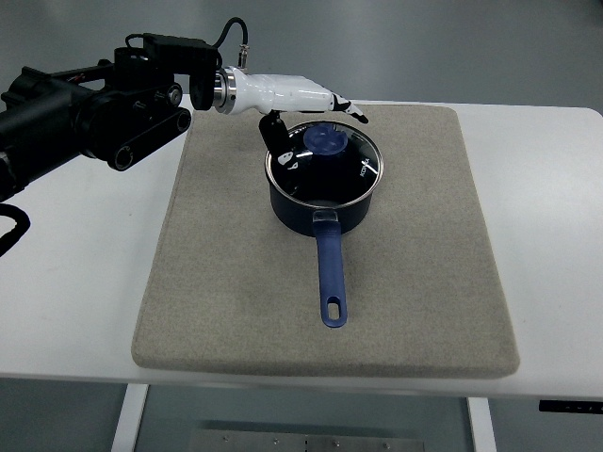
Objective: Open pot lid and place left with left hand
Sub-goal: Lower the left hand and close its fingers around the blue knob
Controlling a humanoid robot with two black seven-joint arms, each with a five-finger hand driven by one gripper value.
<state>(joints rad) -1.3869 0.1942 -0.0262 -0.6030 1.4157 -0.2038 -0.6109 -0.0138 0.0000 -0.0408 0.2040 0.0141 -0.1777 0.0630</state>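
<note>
We see a blue pot (325,202) standing on a grey mat (226,282) that covers most of a white table (546,235). The pot sits in the far half of the mat, roughly midway across it, with its long blue handle (331,273) pointing toward the near edge; the handle ends in a small hanging slot. A glass lid (325,162) rests on the pot, seated inside the metal rim, and a round blue knob (326,141) stands at its middle. The left arm (85,113) comes in from the left edge, black and jointed, passing over bare table and the far left corner of the mat. Its white left hand (297,99) reaches out over the far side of the pot, the palm stretched level above the lid's far edge. The white fingers (347,106) lie extended and fairly close together, pointing to the right past the knob, and they hold nothing that we can make out. A dark thumb (276,132) hangs down beside the lid's left rim, close to the knob; from this steep angle we cannot tell whether it touches the glass or hovers just above it. The knob itself shows clear between the thumb and the fingers, not enclosed by them. The mat to the left of the pot lies bare.
</note>
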